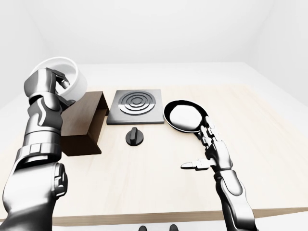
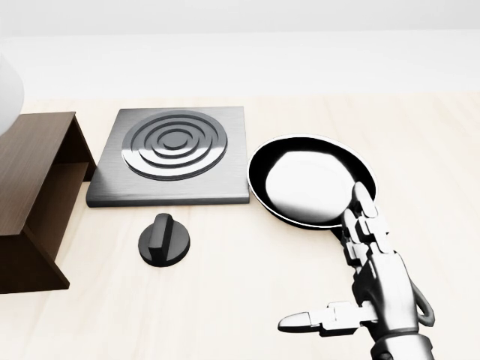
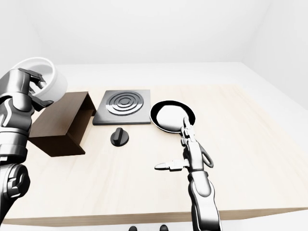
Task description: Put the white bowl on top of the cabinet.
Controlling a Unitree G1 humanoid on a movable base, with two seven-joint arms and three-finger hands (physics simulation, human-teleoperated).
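Left hand (image 1: pixel 48 83) gripping white bowl (image 1: pixel 65 77) above cabinet (image 1: pixel 82 122), upper left; right hand (image 1: pixel 209 151) spread open, empty.

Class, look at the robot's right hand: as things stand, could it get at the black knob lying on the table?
Probably yes. The right hand is open and empty, and the black knob lies on bare table to its left in the left-eye view, with nothing between them. The frying pan sits off that path.

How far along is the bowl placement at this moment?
Done: the left hand has picked up the white bowl and grips its rim. In hand: the bowl is held in the air above the cabinet, tilted. Left: lowering it onto the cabinet top and letting go. The right hand waits open near the pan.
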